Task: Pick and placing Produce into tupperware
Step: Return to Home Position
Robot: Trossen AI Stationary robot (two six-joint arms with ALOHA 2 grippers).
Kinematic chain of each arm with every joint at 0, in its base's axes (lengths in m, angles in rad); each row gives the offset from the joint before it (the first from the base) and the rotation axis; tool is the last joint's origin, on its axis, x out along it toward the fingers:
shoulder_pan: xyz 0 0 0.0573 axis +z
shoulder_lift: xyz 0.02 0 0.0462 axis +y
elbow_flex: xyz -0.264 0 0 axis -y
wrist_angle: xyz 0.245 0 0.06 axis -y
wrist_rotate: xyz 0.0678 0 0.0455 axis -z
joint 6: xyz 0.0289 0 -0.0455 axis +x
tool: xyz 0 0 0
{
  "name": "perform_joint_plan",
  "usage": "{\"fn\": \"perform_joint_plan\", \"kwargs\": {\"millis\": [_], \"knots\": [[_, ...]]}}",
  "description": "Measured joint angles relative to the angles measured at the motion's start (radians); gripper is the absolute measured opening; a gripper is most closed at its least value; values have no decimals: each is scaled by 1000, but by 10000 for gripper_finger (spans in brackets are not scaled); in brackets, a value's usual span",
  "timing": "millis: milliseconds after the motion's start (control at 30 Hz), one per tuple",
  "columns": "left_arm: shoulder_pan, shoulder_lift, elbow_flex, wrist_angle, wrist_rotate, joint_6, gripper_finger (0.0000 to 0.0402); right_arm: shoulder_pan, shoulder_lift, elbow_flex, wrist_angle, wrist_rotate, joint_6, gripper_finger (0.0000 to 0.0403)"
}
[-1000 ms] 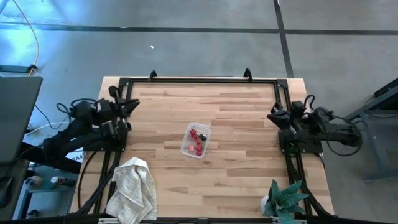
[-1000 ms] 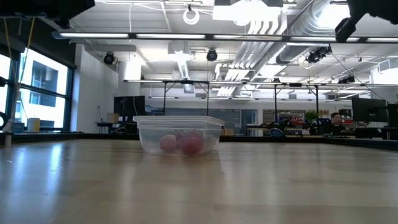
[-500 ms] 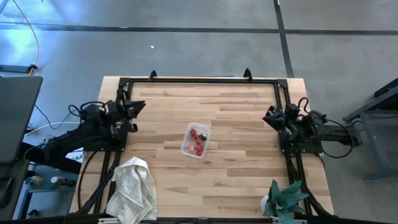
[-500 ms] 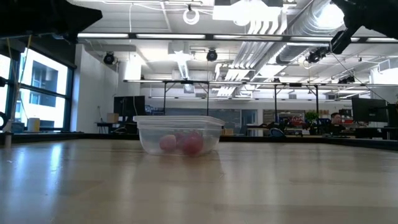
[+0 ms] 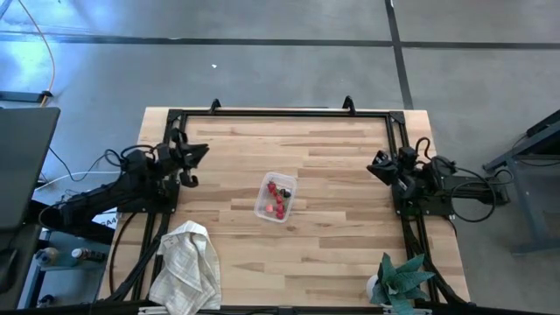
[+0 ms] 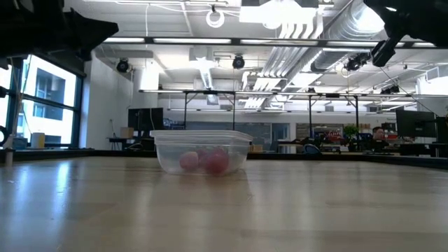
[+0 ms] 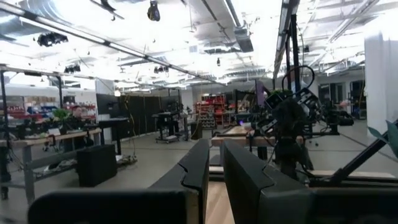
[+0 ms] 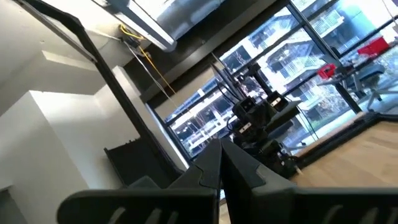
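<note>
- High view: the clear tupperware [image 5: 260, 208] sits in the middle of the worktop [image 5: 341, 227]. Small red and dark produce [image 5: 277, 199] lies inside it. The left hand [image 5: 194, 153] is at the left edge and the right hand [image 5: 374, 168] at the right edge, both well apart from it.
- Low view: the tupperware looks thin and light, and pink-red produce shows through its wall. I think a hand swinging low could knock it and spill everything.
- Left wrist view: the fingers [image 7: 196, 171] are closed on nothing.
- Right wrist view: the fingers [image 8: 208, 168] are pressed together, empty.
</note>
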Motion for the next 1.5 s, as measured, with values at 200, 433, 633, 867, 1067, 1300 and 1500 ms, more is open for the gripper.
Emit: {"fn": "perform_joint_plan", "kwargs": {"millis": [200, 433, 633, 867, 1067, 1300, 1500], "knots": [[0, 0, -33, -18, -3, -14, 37, 0, 0, 0, -91, 1, -3, 0], [0, 0, -33, -157, 48, 51, 37, 0, 0, 0, -305, 1, -8, 0], [0, 11, -32, -267, 48, 119, 37, 0, 0, 0, -477, 1, -61, 0], [0, 17, -31, -273, 14, 246, 37, 0, 7, 2, -506, 12, -469, 0], [0, 17, -31, -276, -8, 317, 37, 0, 8, 3, -508, 70, -616, 0], [0, 17, -31, -276, -8, 379, 37, 0, 8, 3, -508, 72, -661, 0], [0, 17, -31, -276, -8, 380, 37, 0, 8, 3, -508, 72, -657, 0]]}}
